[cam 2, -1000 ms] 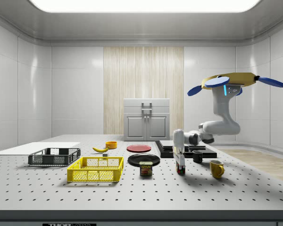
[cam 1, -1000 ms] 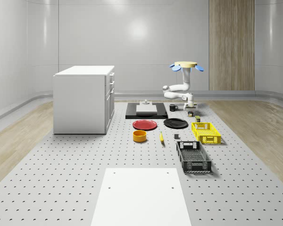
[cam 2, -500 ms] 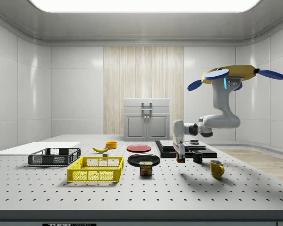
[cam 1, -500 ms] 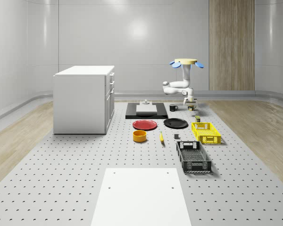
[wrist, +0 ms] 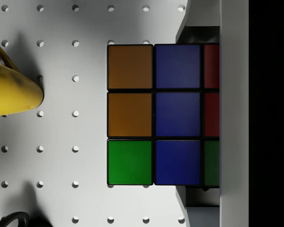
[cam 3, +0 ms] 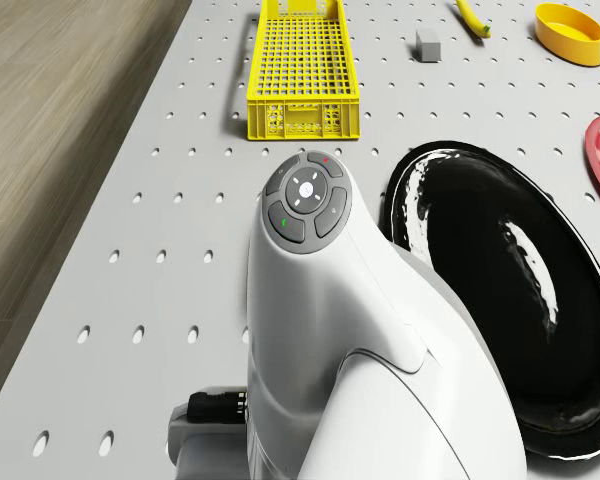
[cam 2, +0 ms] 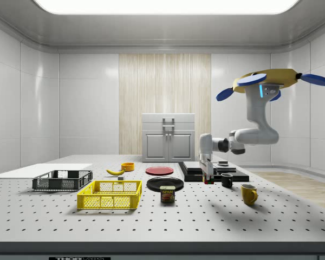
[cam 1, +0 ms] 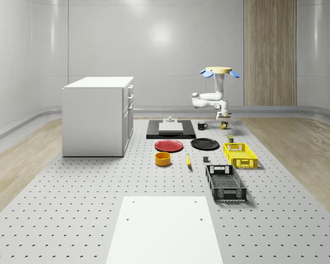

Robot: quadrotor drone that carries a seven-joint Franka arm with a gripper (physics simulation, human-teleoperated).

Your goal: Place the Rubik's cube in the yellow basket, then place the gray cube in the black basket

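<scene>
1. The drone is hovering above the far right part of the table in the whole-scene view, over the area beyond the black plate and near the mugs.
2. Its arm is reaching down, and the gripper is hanging clear above the table surface, between the canned meat and the black mug in the side view.
3. The gripper is clenched on the Rubik's cube; the wrist view is showing the cube pinned between the fingers with the table well below and the yellow mug off to one side.
4. The first step seems to be in hand: the cube is lifted and is being carried.
5. The yellow basket is sitting nearer the whole-scene camera, well apart from the gripper.
6. The next move calls for carrying the cube over that basket, lowering it and letting go.
7. The gray cube is lying near the yellow basket, with the black basket waiting nearer still.
</scene>
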